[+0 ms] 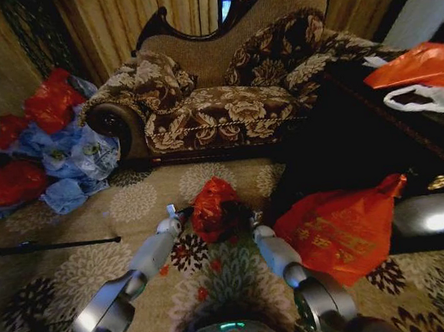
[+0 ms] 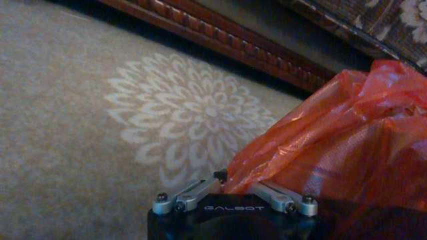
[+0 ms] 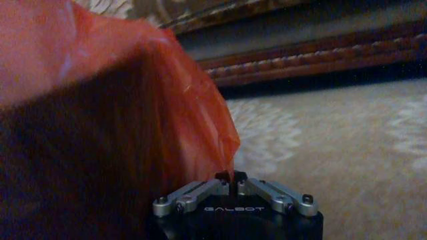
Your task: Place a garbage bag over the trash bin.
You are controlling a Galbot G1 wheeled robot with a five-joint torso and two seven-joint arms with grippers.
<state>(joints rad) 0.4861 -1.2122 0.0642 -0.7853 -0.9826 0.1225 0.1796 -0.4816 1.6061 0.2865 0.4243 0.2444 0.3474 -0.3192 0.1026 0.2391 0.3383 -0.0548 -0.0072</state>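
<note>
Both grippers, left and right, pinch the garbage bag shut-fingered; wrist views reveal "GALBOT" lettering and the sofa base trim.

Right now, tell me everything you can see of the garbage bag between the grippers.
The garbage bag is thin, glossy, crinkled red-orange plastic, draped over a dark shape, apparently the trash bin, on the patterned carpet before the sofa. Its top bunches into wrinkled folds, and dark shows through its lower part. The left gripper is pinched on its edge on one side, and the right gripper is shut on a fold on the other.
</note>
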